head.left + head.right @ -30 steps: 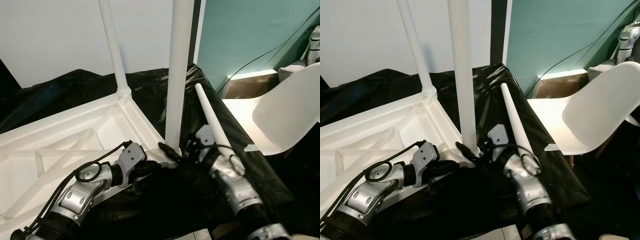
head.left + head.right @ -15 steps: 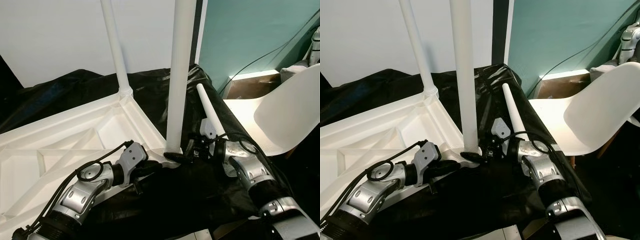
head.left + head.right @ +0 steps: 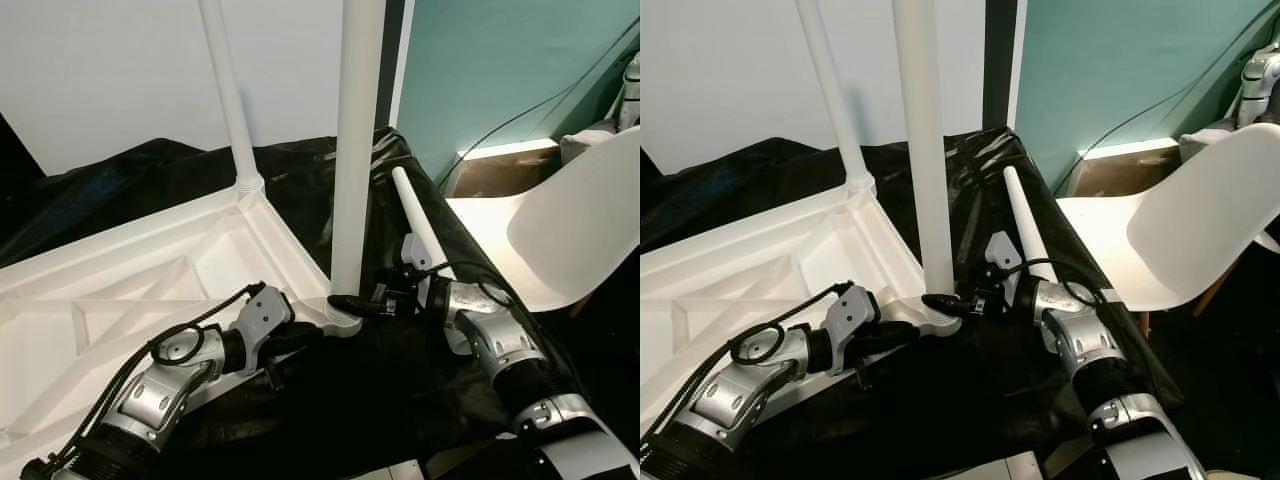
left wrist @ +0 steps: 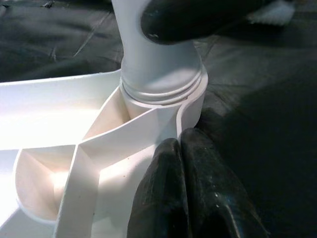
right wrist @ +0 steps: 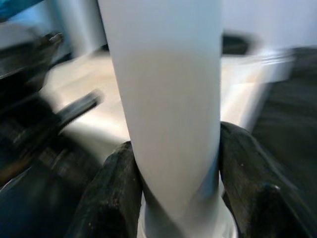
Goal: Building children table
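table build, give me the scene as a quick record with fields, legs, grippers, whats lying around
tabletop: white tabletop lies underside up on black sheet
near leg: near leg stands upright in the corner socket
far leg: far leg upright in the far corner
loose leg: loose leg lies on the sheet by the right arm
right gripper: right gripper clamped around the near leg just above the socket
left gripper: left gripper, fingers closed on the tabletop rim beside the corner socket
nearby: white chair to the right
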Robot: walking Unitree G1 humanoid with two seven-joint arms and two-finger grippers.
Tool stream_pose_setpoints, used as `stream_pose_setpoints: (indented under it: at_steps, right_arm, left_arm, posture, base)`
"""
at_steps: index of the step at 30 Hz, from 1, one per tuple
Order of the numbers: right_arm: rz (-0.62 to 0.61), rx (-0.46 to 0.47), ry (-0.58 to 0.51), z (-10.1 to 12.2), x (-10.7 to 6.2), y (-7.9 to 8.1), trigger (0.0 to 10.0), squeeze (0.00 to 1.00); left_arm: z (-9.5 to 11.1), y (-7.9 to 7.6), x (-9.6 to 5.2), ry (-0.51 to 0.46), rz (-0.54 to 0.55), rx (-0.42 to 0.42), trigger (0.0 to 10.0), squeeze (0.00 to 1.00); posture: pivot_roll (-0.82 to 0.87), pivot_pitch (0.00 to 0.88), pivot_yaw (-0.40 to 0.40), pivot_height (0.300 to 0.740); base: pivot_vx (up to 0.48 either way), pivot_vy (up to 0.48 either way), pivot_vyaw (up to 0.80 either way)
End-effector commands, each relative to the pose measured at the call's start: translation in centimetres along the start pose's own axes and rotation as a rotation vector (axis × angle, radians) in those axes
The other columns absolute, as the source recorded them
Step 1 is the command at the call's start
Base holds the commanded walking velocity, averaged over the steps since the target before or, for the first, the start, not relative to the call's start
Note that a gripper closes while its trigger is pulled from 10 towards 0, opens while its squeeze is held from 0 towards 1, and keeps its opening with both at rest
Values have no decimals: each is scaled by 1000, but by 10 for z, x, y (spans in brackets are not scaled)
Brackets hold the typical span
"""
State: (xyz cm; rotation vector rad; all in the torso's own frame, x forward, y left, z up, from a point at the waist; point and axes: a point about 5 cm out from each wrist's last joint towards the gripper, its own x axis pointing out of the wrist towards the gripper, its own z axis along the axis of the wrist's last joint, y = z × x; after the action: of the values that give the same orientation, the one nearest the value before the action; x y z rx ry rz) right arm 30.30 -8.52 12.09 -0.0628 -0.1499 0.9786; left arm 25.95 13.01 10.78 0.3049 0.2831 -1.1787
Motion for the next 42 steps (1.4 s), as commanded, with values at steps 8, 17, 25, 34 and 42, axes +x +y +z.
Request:
stream_pose_setpoints:
  at_steps: [8,17,25,34,42]
  right_arm:
    - [-493,-69,-97,10,0,-10,0,0]
    - [-380,-83,-69,10,6,3,10000,0]
    - [51,-26,4,4,1,5,10000,0]
    - [182,-117,59,18,4,-25,10000,0]
    - [311,-40,148,14,4,-26,0,0]
  left_arm:
    - [-20,-23,10,63,-154,-65,10000,0]
    - [-22,-25,9,66,-152,-72,10000,0]
    - [-23,-23,9,62,-139,-73,10000,0]
    - [-21,-23,12,57,-144,-68,10000,0]
    - [-21,-23,9,56,-131,-70,10000,0]
  posture:
    - [63,0,-10,740]
    - [70,0,-16,740]
    - [65,0,-18,740]
    - [59,0,-20,740]
    - [79,0,-26,740]
  base:
    - [0,0,0]
    - [0,0,0]
    - [0,0,0]
    - [0,0,0]
    - [0,0,0]
